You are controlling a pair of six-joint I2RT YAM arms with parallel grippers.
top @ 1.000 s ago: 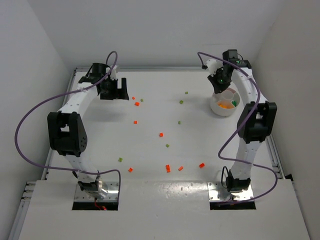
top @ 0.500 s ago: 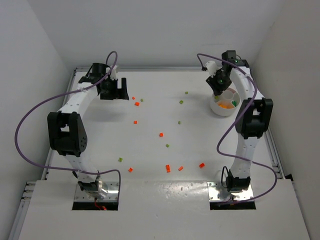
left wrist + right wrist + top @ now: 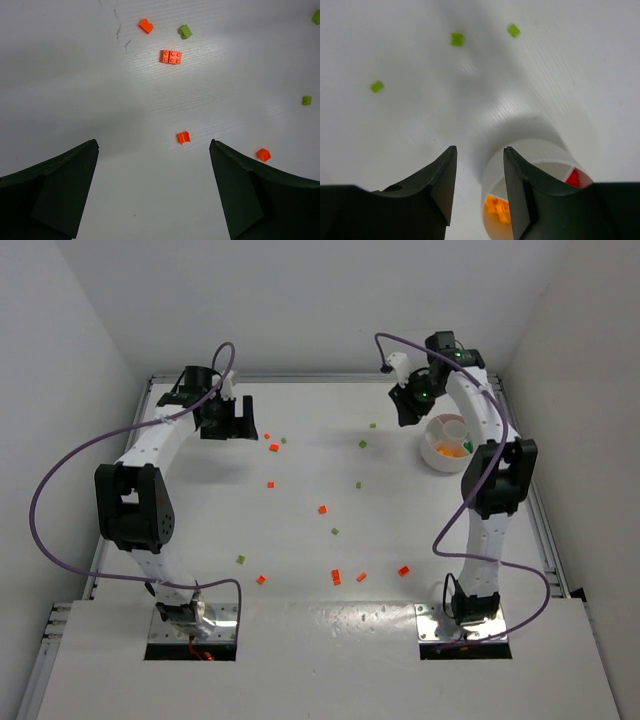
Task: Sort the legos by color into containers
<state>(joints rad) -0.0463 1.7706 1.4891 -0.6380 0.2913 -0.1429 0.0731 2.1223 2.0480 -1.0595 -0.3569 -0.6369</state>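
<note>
Legos (image 3: 322,509) lie scattered on the table (image 3: 290,540), others inside the dish (image 3: 443,463).

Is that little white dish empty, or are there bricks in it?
Not empty. The dish holds orange bricks in one section and a red brick in another.

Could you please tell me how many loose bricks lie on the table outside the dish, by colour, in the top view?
Green bricks: 6
Red or orange bricks: 8 (the two shades are too close to split)
Total: 14 on the table, not counting those in the dish.
</note>
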